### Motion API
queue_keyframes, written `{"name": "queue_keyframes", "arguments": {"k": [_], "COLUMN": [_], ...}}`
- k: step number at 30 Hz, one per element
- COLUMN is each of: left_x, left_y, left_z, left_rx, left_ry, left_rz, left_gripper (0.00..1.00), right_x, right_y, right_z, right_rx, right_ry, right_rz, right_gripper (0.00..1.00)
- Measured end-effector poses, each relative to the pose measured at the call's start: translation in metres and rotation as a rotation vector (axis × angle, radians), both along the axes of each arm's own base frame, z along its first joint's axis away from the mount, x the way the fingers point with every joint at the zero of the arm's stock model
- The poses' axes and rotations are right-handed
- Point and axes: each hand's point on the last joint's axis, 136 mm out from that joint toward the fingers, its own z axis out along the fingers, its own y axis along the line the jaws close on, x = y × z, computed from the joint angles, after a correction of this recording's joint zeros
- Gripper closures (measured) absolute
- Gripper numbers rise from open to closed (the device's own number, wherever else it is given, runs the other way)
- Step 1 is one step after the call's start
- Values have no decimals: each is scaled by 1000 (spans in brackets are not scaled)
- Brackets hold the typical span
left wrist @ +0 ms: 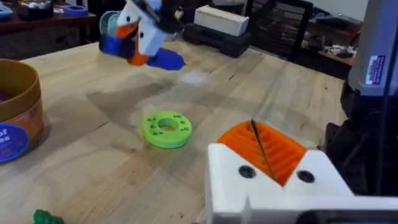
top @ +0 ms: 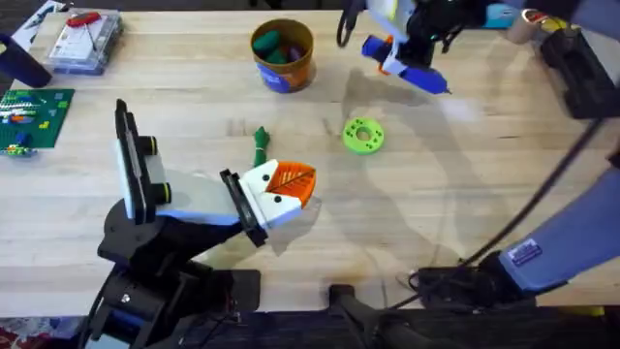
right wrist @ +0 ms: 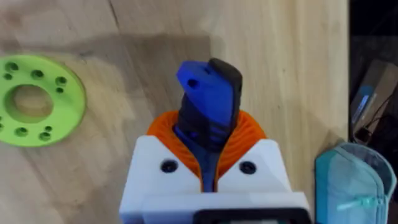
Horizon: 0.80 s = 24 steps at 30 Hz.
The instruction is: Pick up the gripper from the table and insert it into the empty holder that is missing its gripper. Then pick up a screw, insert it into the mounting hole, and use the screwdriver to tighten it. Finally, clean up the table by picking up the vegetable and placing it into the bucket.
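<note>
A light wooden tabletop (top: 194, 97) seen from above, with 2 robot arms. The right claw (top: 405, 53) hovers over the far right part of the surface, clamped on the blue screwdriver (top: 412, 70), which lies tilted in its grip; the right wrist view shows the tool's body pinched between the orange pads (right wrist: 245, 134). The left claw (top: 291, 184) sits low near the middle, its orange pads pressed together with nothing between them. The small green vegetable (top: 261, 145) lies on the wood just beyond the left claw. The orange bucket (top: 283, 55) stands farther back, well apart from it, with dark and green pieces already inside. A light-green disc with holes (top: 363, 136) rests between the 2 claws.

Risks: the screwdriver is gripped at an angle and could slip or swing if moved fast. The left claw must spread before taking the vegetable, or it may just push it along. Open wood surrounds the vegetable and the path to the bucket; a clear parts box (top: 85, 41) and green board (top: 34, 116) crowd the far left edge.
</note>
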Motion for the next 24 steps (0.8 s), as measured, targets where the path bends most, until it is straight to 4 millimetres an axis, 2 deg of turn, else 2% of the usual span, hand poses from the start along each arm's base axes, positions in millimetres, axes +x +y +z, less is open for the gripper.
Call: {"name": "queue_keyframes", "arguments": {"k": [4,8,16,17,18,20,21,23,24], "left_x": [0,0,0,0,0,0,0,0,0], "left_y": [0,0,0,0,0,0,0,0,0], "left_z": [0,0,0,0,0,0,0,0,0], "left_rx": [0,0,0,0,0,0,1,0,0], "left_ry": [0,0,0,0,0,-1,-2,0,0], "left_rz": [0,0,0,0,0,0,0,0,0], "left_gripper": [988,989,989,989,989,959,851,549,391], "right_x": [8,5,-4,-5,-5,-4,-2,1,1], "right_y": [-10,-21,-30,-30,-31,-32,-32,-32,-32], "right_z": [-34,-63,-78,-79,-79,-79,-78,-74,-72], "right_rx": [-91,-175,-240,-243,-246,-251,-252,-254,-254], "right_ry": [28,84,112,115,116,111,102,82,78], "right_rz": [26,55,103,104,103,103,101,99,99], "right_gripper": [940,941,941,916,823,530,378,94,29]}}
